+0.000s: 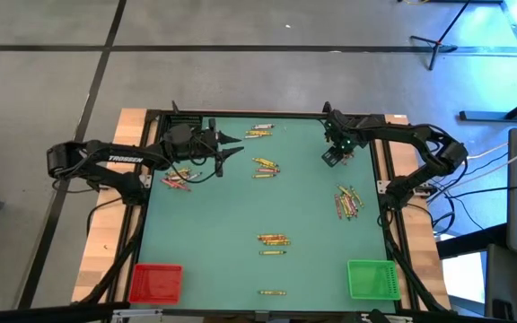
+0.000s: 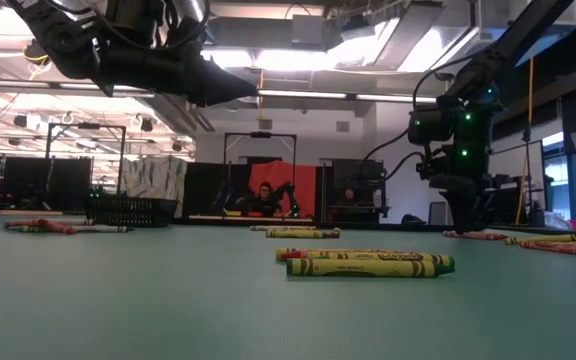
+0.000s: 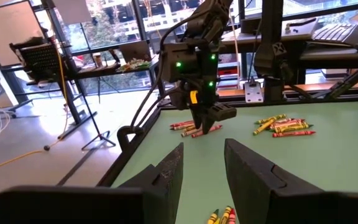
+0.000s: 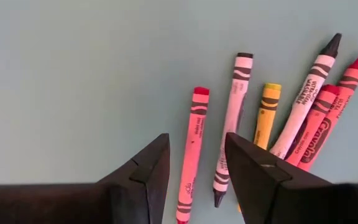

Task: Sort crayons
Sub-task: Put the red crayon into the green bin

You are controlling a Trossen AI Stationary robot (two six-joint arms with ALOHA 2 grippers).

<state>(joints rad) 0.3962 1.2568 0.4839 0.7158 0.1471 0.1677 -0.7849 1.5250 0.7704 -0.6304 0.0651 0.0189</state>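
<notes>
Hovering right gripper (image 4: 194,165), fingers parted over crayons (image 4: 192,155), left gripper (image 3: 201,168) raised, fingers apart

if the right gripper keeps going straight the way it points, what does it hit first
Probably the pink crayon lying between the open fingers of the right gripper, with the green mat just beneath it. How far above the mat it hangs is unclear.

The left arm (image 1: 106,161) reaches in from the side, wrist level, its gripper (image 1: 229,145) held well above the table with fingers (image 3: 166,177) parted. The right arm (image 1: 429,152) bends back over the far corner, its gripper (image 1: 332,158) pointing straight down, low, fingers (image 4: 148,168) apart.
</notes>
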